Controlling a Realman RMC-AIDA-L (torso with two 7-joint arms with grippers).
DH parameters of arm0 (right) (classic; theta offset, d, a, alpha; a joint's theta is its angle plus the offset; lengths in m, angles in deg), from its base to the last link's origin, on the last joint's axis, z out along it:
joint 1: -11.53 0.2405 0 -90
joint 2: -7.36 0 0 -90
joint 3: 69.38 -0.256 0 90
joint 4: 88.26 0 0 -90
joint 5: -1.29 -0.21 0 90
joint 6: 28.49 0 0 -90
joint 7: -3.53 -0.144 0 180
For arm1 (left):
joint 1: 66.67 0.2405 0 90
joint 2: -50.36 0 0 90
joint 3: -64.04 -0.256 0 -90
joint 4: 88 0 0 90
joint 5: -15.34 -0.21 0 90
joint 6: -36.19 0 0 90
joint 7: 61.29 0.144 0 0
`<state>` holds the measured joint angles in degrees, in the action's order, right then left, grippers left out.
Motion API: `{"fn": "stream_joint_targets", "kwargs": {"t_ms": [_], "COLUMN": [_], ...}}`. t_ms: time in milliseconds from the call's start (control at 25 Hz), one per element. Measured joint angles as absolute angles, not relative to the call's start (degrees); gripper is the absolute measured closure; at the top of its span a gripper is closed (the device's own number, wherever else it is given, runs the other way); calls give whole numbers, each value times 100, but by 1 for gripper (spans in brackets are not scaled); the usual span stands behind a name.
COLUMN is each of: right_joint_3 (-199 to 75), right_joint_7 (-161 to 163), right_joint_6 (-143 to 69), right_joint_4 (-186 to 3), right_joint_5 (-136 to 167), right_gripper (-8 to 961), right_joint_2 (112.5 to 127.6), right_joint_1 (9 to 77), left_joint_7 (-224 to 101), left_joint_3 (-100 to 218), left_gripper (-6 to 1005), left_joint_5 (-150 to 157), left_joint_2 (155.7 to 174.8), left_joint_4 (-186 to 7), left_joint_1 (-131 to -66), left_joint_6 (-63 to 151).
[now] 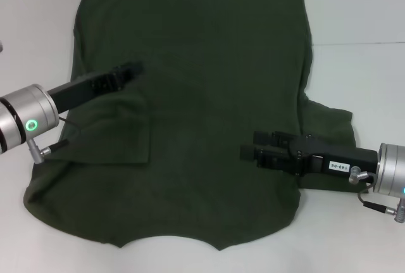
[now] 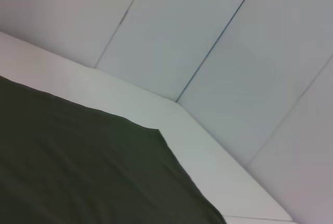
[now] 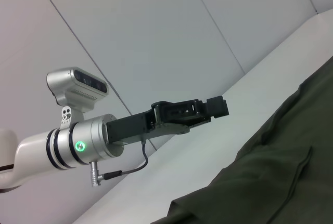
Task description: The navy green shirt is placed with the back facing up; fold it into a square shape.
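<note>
The left claw (image 1: 134, 68) hovers over the left half of the navy green shirt (image 1: 209, 95), reaching in from the robot's left side; its fingers look drawn together with nothing between them, and in the right wrist view the same claw (image 3: 217, 106) hangs in the air above the cloth with no fabric in it. Just beside it, on the near side, the shirt's left sleeve lies folded inward over the body, forming 1 flat flap with a straight edge.

The right claw (image 1: 248, 152) sits low over the shirt's right half, pointing inward from the robot's right; its fingers are parted. Behind its arm, the right sleeve spreads outward, unfolded.

The shirt lies flat on the white tabletop (image 1: 361, 76), plain side up, with the neckline at the near edge and the hem at the far edge. The left wrist view shows only 1 corner of the dark cloth (image 2: 78, 167) against the tabletop and wall panels (image 2: 208, 37).
</note>
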<state>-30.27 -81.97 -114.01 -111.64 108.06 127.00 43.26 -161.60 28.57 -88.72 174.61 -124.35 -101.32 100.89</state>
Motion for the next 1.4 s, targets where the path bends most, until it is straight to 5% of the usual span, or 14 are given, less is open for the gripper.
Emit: {"fn": "stream_joint_targets", "kwargs": {"t_ms": [160, 360, 720, 1120, 1400], "right_joint_3": [-3031, -3060, -3082, -3080, -3162], "right_joint_7": [-8195, -8230, -8247, -8574, -10346], "right_joint_6": [-11401, -11401, -11431, -11419, -11341], "right_joint_4": [-11164, -11190, -11206, -11252, -11514], "right_joint_5": [10802, 10798, 10790, 10789, 10793], "right_gripper": [163, 163, 163, 164, 164], "right_joint_2": [12698, 12681, 12636, 12602, 12248], "right_joint_1": [4338, 4332, 4312, 4325, 4187], "left_joint_7": [-16158, -16125, -15532, -14733, -13757], "left_joint_3": [2884, 2925, 3018, 2983, 2945], "left_gripper": [874, 693, 233, 235, 237], "left_joint_5": [-8862, -8850, -8906, -8931, -9218], "left_joint_2": [17462, 17448, 17452, 17465, 17469], "left_joint_4": [-12418, -12539, -12742, -12876, -12598], "left_joint_1": [-10068, -9900, -9635, -9422, -9315], "left_joint_6": [10254, 10268, 10254, 11127, 12301]}}
